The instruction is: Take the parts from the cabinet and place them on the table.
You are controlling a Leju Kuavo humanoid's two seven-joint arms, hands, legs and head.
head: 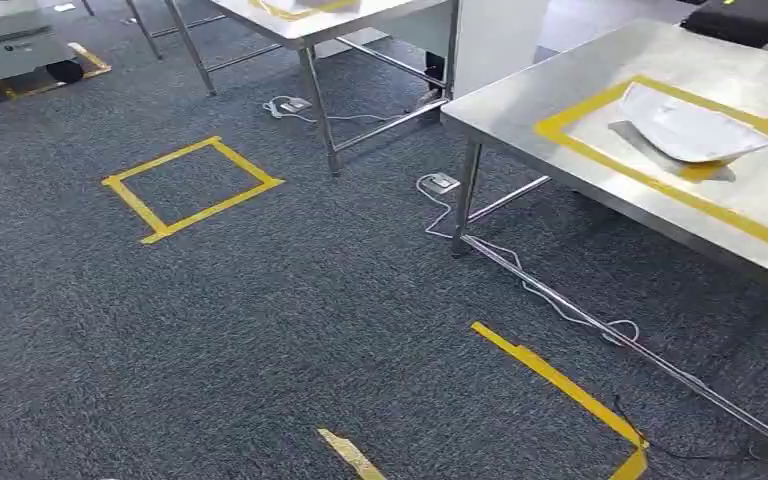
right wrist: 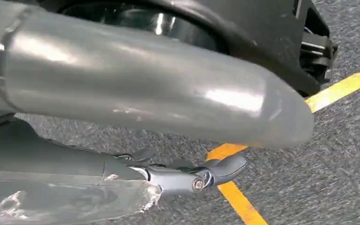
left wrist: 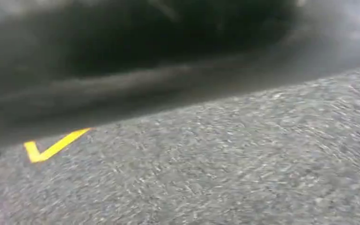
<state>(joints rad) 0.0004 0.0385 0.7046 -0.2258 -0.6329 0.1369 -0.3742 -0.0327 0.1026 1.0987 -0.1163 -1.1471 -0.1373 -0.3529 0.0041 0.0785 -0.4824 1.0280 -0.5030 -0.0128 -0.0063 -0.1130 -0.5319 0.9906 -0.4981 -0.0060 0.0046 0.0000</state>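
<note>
Progress: 1 white bagged part (head: 688, 128) already lies on the steel table (head: 520, 110) at the right, inside its yellow tape frame (head: 650, 182); more trips seem to be left, and the cabinet is out of sight from here.
Right hand: the right hand (right wrist: 183, 176) hangs low over the grey carpet (head: 290, 300) and a floor tape line (right wrist: 236, 197), fingers stretched out, with crinkled clear plastic (right wrist: 65, 204) against it; whether it grips that I cannot tell.
Left hand: the left wrist view is blurred carpet and a tape corner (left wrist: 51, 147).
</note>
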